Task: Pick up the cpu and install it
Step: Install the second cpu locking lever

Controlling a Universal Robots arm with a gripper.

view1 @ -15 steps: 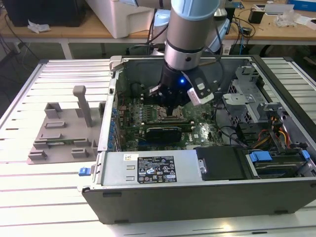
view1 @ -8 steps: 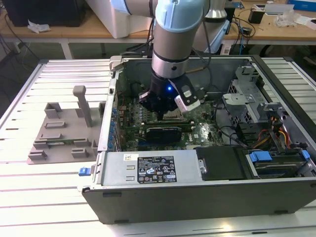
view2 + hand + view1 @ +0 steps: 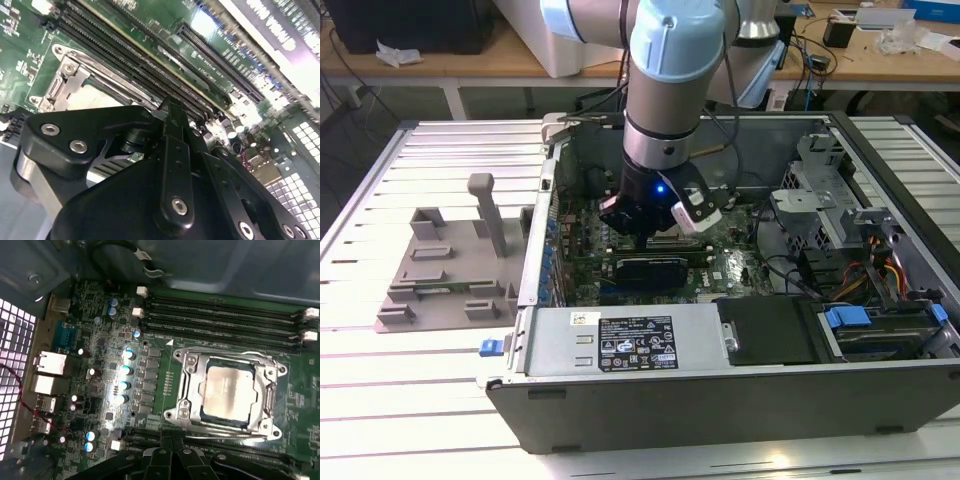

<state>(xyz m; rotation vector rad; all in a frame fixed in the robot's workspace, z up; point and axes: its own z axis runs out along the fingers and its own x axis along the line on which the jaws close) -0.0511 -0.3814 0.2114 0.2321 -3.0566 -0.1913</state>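
One arm (image 3: 670,90) reaches down into the open computer case (image 3: 720,400), and its jaws hang close over the green motherboard (image 3: 170,375). In both wrist views the jaws look drawn together at the tips, with nothing held between them.

The cpu (image 3: 227,390) is not in the jaws. In the first wrist view it lies flat inside the socket's metal frame (image 3: 187,365), silvery top up, the frame's bars lying along its edges. From how it lies I judge it to be seated in the socket rather than waiting to be picked. In the second wrist view a pale corner of the cpu (image 3: 97,102) shows just past the jaws' linkage, with the frame's hinge end beside it.

From the jaws, the cpu lies below and a little ahead of the tips, off to one side rather than straight under them; the tips are near it but apart from it, over the board by the frame's edge.

Being square, the chip has no real long axis. Its sides run square to the frame and parallel to the memory slots (image 3: 225,315), which lie on both sides of the socket.

Well away from the jaws, outside the case, the grey plastic tray (image 3: 440,280) stands on the worktop (image 3: 420,400)
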